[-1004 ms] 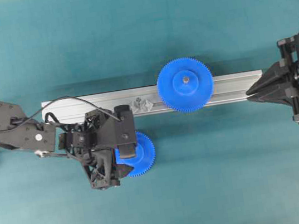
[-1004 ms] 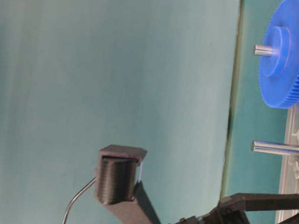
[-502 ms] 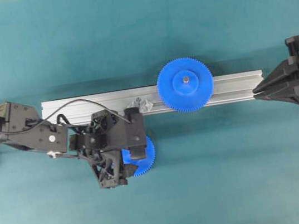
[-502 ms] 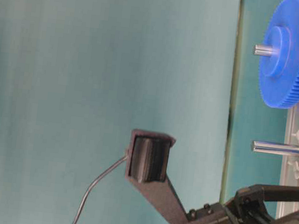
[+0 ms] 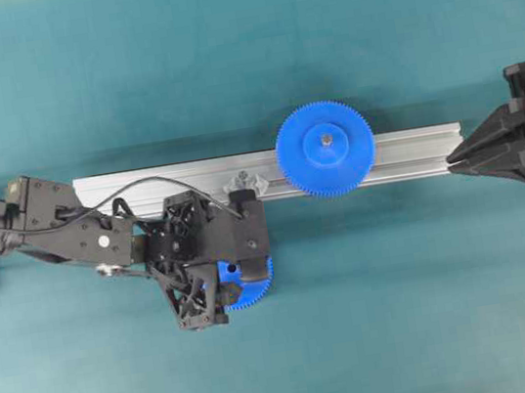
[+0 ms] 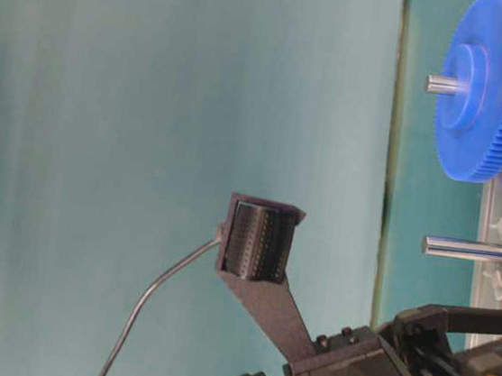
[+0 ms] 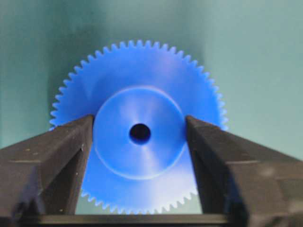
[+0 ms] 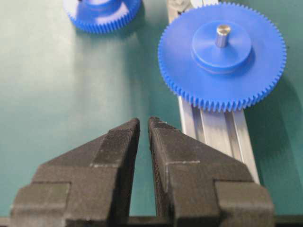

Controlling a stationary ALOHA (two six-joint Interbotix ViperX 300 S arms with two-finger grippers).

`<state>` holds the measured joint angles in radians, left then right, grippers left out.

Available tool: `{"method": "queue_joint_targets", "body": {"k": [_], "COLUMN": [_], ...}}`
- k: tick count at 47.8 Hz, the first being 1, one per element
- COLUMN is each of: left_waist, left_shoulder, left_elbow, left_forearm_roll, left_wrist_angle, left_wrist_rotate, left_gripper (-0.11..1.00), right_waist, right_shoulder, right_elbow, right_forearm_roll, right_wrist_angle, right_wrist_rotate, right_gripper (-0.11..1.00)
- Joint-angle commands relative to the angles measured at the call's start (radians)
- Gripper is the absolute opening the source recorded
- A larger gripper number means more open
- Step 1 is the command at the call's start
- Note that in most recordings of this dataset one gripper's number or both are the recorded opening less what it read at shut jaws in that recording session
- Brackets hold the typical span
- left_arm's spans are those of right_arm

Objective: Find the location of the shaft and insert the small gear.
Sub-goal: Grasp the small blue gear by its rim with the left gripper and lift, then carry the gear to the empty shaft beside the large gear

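Observation:
The small gear (image 7: 142, 85), a blue toothed disc with a raised hub, lies flat on the teal mat just in front of the rail; only its right rim (image 5: 263, 281) shows from overhead. My left gripper (image 7: 139, 124) reaches down over it, and its two fingers press against opposite sides of the hub. The shaft (image 6: 466, 250) is a bare grey peg rising from the silvery mount (image 5: 243, 180) on the rail, just behind the left wrist. My right gripper (image 8: 144, 124) hovers at the rail's right end (image 5: 450, 160), fingers almost together with nothing between them.
The larger blue gear (image 5: 324, 148) sits on its own pin on the aluminium rail (image 5: 132, 184), to the right of the shaft. The left arm and its cable cover the rail's front left. Teal mat surrounds everything.
The left gripper has shifted right and lowered over the small gear, and its jaws have closed in onto the hub. The right gripper has drawn back a little to the right.

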<state>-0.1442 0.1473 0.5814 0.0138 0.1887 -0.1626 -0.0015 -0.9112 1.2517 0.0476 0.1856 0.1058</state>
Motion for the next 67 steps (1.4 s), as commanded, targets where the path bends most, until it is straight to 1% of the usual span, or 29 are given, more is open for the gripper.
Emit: {"method": "queue_joint_targets", "body": {"k": [1,10,22,33,37,43,48,60,67], "left_waist": [0.002,0.002,0.017,0.08,0.092,0.107,0.126,0.206,0.224], "left_shoulder": [-0.011,-0.017,-0.072,-0.173,-0.21,-0.245,-0.249,-0.241,-0.221], "left_elbow": [-0.02,-0.043,-0.071,-0.075,-0.08,-0.091,-0.095,-0.101,-0.103], "left_forearm_roll": [0.003,0.003,0.006,0.006,0.006,0.006,0.006,0.006,0.006], "left_wrist_angle": [0.0,-0.005,0.002,0.044,0.044,0.044,0.044,0.043,0.041], "left_wrist_rotate": [0.0,0.002,0.005,0.008,0.044,0.146,0.199,0.212,0.233], "left_gripper": [0.66,0.66,0.66,0.66,0.66,0.66,0.66,0.66,0.66], "right_waist": [-0.002,-0.002,-0.002,-0.005,-0.011,-0.018,-0.029,-0.044,-0.048], "right_shoulder": [0.005,0.005,0.0,-0.023,-0.037,-0.055,-0.067,-0.086,-0.086], "right_elbow": [-0.009,-0.008,-0.002,0.003,0.008,0.015,0.021,0.025,0.026], "right_forearm_roll": [0.0,0.0,0.0,0.0,0.0,0.0,0.0,0.0,-0.002], "right_wrist_angle": [-0.005,-0.005,-0.006,-0.006,-0.005,-0.005,-0.005,-0.005,-0.005], "right_wrist_rotate": [0.008,0.008,0.008,0.008,0.008,0.008,0.008,0.008,0.006], "right_gripper": [0.19,0.19,0.19,0.19,0.19,0.19,0.19,0.19,0.19]}}
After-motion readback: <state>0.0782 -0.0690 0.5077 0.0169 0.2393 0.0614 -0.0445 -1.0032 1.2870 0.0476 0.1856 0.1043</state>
